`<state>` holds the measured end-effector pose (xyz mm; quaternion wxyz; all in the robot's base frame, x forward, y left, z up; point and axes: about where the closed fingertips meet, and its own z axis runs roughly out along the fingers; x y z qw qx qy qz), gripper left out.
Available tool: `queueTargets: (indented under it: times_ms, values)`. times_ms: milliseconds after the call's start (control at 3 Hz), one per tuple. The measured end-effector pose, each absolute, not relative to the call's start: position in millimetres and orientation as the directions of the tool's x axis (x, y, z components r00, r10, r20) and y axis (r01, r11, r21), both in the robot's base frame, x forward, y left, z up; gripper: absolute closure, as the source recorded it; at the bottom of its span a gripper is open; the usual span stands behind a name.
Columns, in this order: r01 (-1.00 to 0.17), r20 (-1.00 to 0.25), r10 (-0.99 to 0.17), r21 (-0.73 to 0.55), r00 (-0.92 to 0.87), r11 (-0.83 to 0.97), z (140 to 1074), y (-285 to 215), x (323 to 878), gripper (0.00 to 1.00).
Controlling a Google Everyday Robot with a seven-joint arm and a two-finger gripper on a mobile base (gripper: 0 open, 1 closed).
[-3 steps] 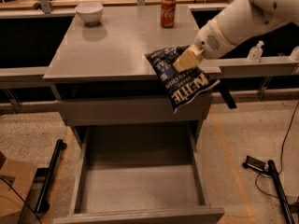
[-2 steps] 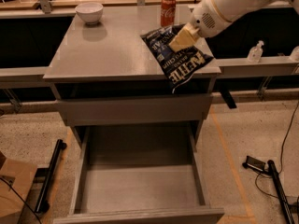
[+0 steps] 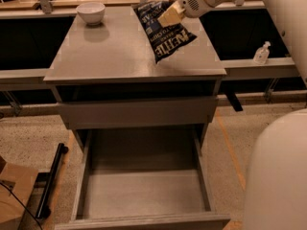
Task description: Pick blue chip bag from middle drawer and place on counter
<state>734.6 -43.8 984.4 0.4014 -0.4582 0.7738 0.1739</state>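
Observation:
The blue chip bag [image 3: 165, 32], dark blue with white "Kettle" lettering, hangs tilted over the back right part of the grey counter [image 3: 110, 56]. My gripper [image 3: 171, 15] is opening at the bag's upper edge, above the counter top; whether the bag's lower end touches the slab I cannot tell. The middle drawer [image 3: 144, 190] is pulled out below, its grey floor bare.
A white bowl [image 3: 90, 12] stands at the counter's back left. The drawer above the open one shows a flat grey front [image 3: 136, 111]. A small clear bottle [image 3: 262, 53] stands on a ledge to the right. A black bar [image 3: 52, 178] and a cardboard box [image 3: 17, 195] lie on the floor at left.
My gripper has carried the bag up and back, from the counter's right edge to over the counter's back right. The red can is now mostly hidden.

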Motion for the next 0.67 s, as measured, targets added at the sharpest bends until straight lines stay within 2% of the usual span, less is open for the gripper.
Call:
queueTargets:
  times_ms: [667]
  values:
    - [-0.828, -0.865, -0.432, -0.037, -0.253, 0.559, 970.8, -24.2, 799.8, 0.14]
